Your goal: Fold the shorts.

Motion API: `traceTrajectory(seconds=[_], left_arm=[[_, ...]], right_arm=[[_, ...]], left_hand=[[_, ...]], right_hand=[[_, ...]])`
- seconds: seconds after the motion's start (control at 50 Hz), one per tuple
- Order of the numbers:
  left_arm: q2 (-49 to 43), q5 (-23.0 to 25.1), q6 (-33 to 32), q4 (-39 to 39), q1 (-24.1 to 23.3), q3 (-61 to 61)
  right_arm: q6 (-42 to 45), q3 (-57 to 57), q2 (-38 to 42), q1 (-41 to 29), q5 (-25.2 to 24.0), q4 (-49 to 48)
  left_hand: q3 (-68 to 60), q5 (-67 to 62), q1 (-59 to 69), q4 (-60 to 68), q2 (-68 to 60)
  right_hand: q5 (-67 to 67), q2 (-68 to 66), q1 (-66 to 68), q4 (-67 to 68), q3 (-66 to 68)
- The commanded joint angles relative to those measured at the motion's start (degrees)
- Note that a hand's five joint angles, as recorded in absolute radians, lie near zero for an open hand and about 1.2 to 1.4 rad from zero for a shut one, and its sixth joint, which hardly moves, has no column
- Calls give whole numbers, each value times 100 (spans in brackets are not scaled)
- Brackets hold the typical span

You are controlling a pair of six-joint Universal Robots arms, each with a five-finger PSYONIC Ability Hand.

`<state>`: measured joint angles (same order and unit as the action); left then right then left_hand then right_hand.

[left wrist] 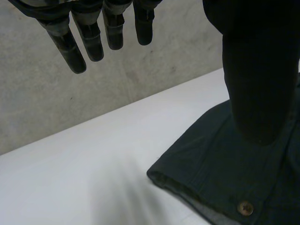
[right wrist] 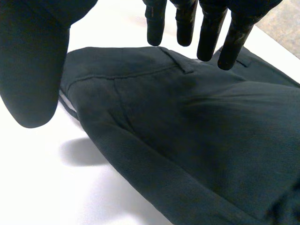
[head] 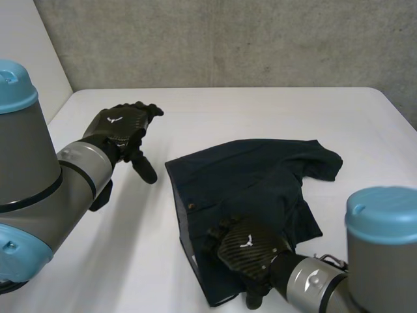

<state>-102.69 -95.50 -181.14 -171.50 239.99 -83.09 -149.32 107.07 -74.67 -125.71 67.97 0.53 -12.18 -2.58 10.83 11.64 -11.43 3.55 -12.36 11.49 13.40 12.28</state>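
As left hand (head: 120,127) hovers, right hand (head: 247,251) overhangs shorts (head: 260,173).

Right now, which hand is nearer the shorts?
Right. The right hand is over the near part of the shorts, fingers straight. The left hand is out over the table, off to their side and apart from them.
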Motion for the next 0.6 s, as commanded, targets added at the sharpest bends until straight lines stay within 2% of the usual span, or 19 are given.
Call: traceTrajectory(seconds=[0.02, 0.08, 0.18, 0.22, 0.28, 0.36, 0.5, 0.6], left_arm=[[74, -39, -1, -50, 83, -251], [170, -39, -1, -147, 101, -408], [328, -39, -1, -261, 215, -611], [381, -39, -1, -279, 259, -655], [478, -39, -1, -305, 338, -778], [645, -30, -1, -314, 469, -936], [1083, -13, 8, -340, 943, -1051], [1567, -4, 8, -358, 1348, -1016]], right_arm=[[9, -2, 585, -287, 164, -580], [0, -46, 761, -340, 252, -756], [-149, -124, 787, -559, 278, -1282], [-202, -177, 814, -612, 296, -1380], [-281, -361, 989, -718, 313, -1503], [-290, -774, 1279, -806, 445, -1442], [-430, -1933, 1218, -1061, 559, -1337], [-1273, -3207, 1034, -1087, 972, -1337]], left_hand=[[129, 169, 6, -75, 54], [129, 169, 6, -75, 54], [129, 169, 6, -75, 54], [129, 169, 6, -75, 54], [146, 186, -11, -92, 71], [180, 220, -44, -126, 105], [180, 220, -44, -126, 105], [163, 203, -28, -109, 88]], right_hand=[[326, -444, 531, 341, 453], [845, -964, 1050, 860, 972], [4119, -4238, 4325, 4135, 4247], [4729, -4848, 4935, 4745, 4857], [6639, -6758, 6845, 6655, 6767], [6645, -6764, 6851, 6660, 6772], [6645, -6764, 6851, 6660, 6772], [6645, -6764, 6851, 6660, 6772]])
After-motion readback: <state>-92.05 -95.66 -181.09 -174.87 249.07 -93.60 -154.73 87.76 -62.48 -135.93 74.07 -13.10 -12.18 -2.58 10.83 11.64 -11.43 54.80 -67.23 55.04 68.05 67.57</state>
